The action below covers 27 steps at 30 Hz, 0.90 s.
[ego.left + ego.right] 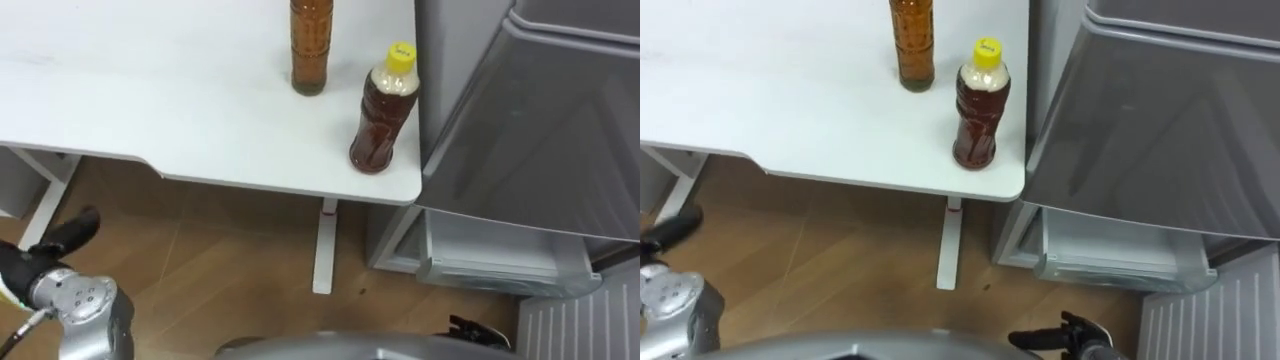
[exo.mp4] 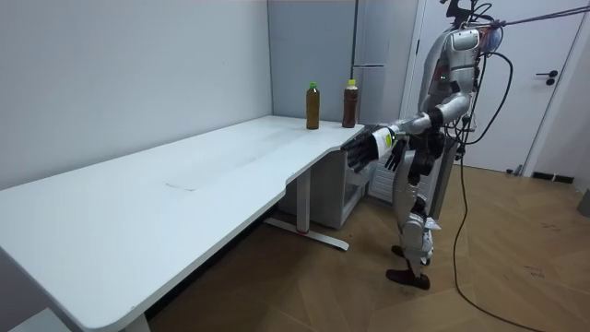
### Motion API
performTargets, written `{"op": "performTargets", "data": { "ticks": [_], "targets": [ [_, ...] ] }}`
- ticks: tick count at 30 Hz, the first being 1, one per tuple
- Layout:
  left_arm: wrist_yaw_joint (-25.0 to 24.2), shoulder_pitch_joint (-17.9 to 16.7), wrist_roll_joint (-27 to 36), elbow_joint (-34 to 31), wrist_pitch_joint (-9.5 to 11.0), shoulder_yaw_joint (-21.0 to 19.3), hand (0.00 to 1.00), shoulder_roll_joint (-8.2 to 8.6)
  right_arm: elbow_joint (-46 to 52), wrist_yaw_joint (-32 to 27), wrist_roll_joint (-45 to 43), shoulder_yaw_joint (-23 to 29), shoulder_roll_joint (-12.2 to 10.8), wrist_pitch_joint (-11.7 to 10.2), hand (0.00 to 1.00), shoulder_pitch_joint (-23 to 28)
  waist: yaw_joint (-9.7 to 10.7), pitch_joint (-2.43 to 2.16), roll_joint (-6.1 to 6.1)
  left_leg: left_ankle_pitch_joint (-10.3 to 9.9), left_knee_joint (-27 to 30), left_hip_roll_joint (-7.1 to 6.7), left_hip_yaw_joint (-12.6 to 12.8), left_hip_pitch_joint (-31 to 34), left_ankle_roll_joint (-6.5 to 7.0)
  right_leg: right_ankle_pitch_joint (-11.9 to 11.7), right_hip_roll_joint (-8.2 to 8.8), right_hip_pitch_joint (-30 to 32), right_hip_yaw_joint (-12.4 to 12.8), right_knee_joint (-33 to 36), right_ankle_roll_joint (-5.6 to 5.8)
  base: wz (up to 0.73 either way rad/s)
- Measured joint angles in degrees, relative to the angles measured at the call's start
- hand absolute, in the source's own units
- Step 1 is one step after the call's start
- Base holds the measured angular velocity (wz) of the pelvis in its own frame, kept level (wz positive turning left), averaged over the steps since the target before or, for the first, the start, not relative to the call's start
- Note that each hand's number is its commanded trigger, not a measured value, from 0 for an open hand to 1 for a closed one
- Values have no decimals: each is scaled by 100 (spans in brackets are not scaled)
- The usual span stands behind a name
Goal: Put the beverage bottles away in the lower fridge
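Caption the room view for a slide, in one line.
Humanoid at the white table, left hand open, facing a green-capped bottle and a yellow-capped bottle by the fridge.

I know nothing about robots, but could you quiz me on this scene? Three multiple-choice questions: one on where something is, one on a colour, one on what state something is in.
1. Where do the near bottle and the far bottle stand?
A) on the floor
B) on the white table, at its end by the fridge
C) inside the fridge

2. What colour is the near bottle's cap?
A) yellow
B) blue
C) red

3. What is the robot's left hand doing?
A) gripping a bottle
B) pressing on the fridge
C) held out empty, fingers open

Answers:
1 B: both stand upright on the tabletop beside the fridge.
2 A: the cap is plainly yellow in the eye views.
3 C: the room view shows it in the air short of the table, holding nothing.
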<state>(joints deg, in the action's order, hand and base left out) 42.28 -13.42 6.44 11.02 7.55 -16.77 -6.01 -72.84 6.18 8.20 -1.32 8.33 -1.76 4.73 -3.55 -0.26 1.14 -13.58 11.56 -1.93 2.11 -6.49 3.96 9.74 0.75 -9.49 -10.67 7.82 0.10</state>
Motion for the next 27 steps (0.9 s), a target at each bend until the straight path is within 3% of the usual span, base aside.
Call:
{"op": "performTargets", "data": {
  "ticks": [8, 12, 18, 23, 27],
  "targets": [
    [-294, 42, -273, -2325, 93, 309, 0, -9, -83, 22, -17, 24, -2, -199, 0, -3, 53, 7, -2, 1, 3, 0, -1, 13, 0, 0, 2, 6, -12, -7, 0, 0],
    [-602, 161, -492, -2635, 173, 484, 0, -22, -111, 27, 102, 17, -4, -253, 0, -2, 96, 28, -9, 1, -8, 0, 3, 35, 0, 0, 3, -6, -16, -10, 0, 0],
    [-1080, 415, -953, -2825, 179, 716, 0, -34, -278, 219, 104, 30, -6, -440, 0, -107, 354, 51, -18, 1, 5, 2, 11, 89, -1, 0, 1, 46, -10, -16, 0, 0],
    [-1642, 575, -1136, -3304, 179, 1453, 0, -109, -403, 278, 30, 20, -1, -485, 0, -260, 543, 54, -46, 1, -15, 2, 13, 103, 0, -1, 0, 65, -9, -17, 0, 0],
    [-2063, 865, -1374, -3515, 180, 1729, 0, -202, -528, 274, 25, -1, 23, -521, 0, -363, 657, 53, -82, 4, -2, 7, 55, 81, -1, -1, -8, 77, 118, -20, 0, -7]
  ]
}}
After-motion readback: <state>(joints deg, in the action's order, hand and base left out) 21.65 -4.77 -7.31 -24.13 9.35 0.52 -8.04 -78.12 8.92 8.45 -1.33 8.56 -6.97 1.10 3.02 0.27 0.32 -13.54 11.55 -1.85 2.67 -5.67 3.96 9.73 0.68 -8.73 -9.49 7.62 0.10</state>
